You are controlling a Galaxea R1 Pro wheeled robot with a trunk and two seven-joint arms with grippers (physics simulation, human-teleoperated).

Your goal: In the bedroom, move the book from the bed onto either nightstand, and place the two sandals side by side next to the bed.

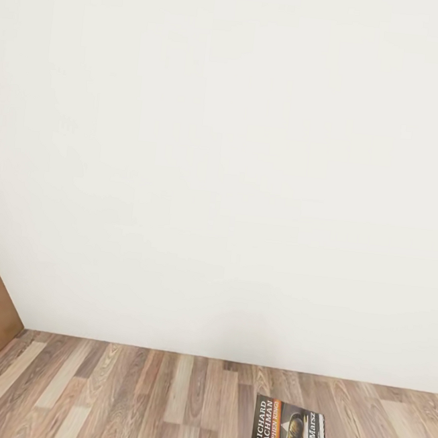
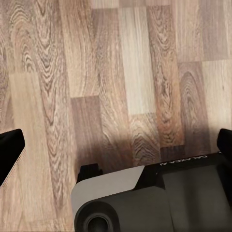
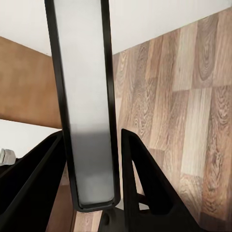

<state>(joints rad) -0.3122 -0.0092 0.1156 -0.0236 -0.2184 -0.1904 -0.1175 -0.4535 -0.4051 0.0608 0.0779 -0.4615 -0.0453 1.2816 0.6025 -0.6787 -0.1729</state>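
Currently, book clamped edge-on in right jaws, wood floor below

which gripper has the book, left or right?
The right gripper: its two black fingers clamp the book edge-on. The left gripper has fingers spread wide with bare wood floor between them.

"RICHARD BACHMAN" and "STEPHEN KING" on the book cover; mirrored "GALAXEA" on the robot base.

Wood-plank floor seen from above, the robot's dark base below it, black fingertips at both edges.
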